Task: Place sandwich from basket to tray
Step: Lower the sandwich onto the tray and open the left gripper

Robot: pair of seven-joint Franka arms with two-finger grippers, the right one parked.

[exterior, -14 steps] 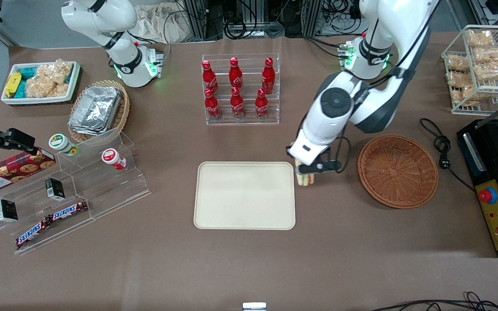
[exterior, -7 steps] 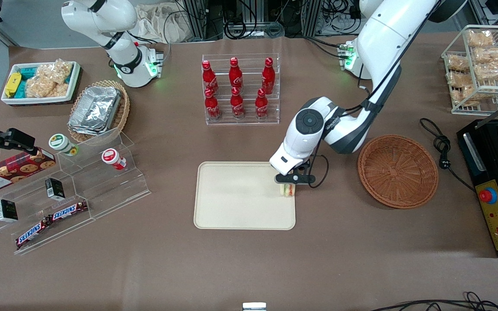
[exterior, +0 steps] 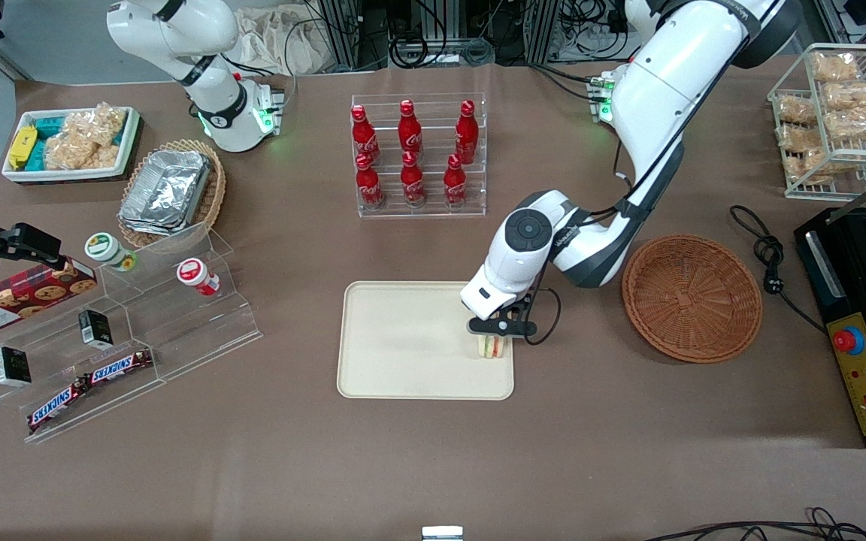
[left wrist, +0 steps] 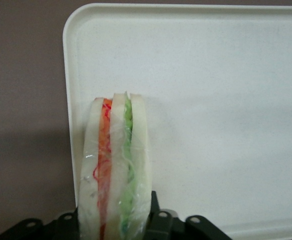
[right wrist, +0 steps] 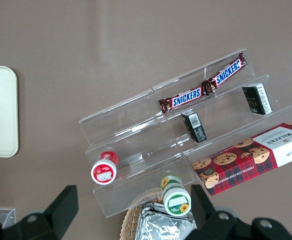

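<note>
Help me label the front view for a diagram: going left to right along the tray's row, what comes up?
Clear acrylic step shelf → flat cream-beige tray → wrapped sandwich wedge held by the gripper → round reddish-brown wicker basket → black control box.

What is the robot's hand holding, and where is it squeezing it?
The gripper holds the sandwich by its two bread sides, pinched at one end. It is above the tray, near the tray's edge closest to the basket.
</note>
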